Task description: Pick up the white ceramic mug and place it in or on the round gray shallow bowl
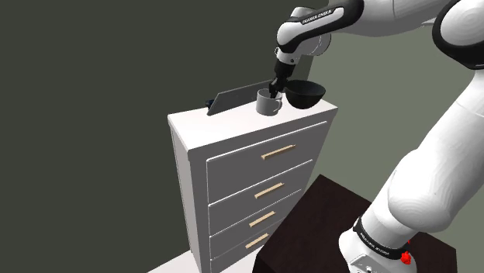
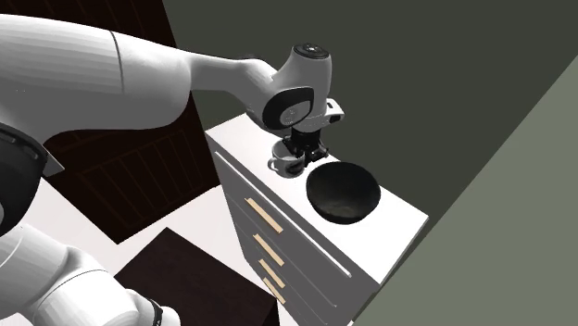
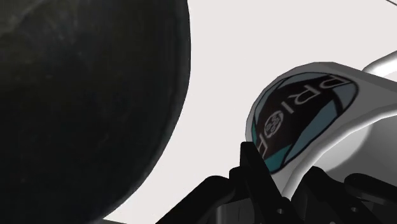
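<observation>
Right at the gripper: it's down on the mug, dipping at the rim, arm reaching over from above. The mug looks to be sitting on the dresser top. Whether the grip has closed on it can't be told; the wrist view has the mug's labelled side pressed up close, nothing more certain.

So this reads as the pick step: grasp being made, lift not yet done. The next move likely calls for a firm hold, a straight rise to clear the bowl's rim, then a short carry sideways.

And short it is: the dark bowl stands just beside the mug, toward the shoulder view's right, its wall looming close in the wrist view. Little room there, so a low swing could knock it.

Beyond, a grey slab leans on the mug's other side. The bowl sits about midway between the dresser's front and back edges, with the wall close behind.
</observation>
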You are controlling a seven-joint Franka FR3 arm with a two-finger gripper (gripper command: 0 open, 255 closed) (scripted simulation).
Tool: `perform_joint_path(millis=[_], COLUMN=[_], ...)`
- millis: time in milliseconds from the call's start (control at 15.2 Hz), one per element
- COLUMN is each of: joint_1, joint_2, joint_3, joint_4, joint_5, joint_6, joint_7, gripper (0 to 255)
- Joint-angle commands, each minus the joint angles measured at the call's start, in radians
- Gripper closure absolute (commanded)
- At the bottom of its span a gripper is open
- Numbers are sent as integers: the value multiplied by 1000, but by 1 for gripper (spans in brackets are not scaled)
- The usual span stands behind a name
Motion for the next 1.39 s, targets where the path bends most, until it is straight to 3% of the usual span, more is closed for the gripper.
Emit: perform_joint_path(millis=[0,1320], joint_1=[0,0], joint_2=[-5,-26], joint_3=[0,1], joint_4=[21,266], joint_5=[-3,-22], joint_6=[-25,-290], joint_7=[4,38], gripper=[255,255])
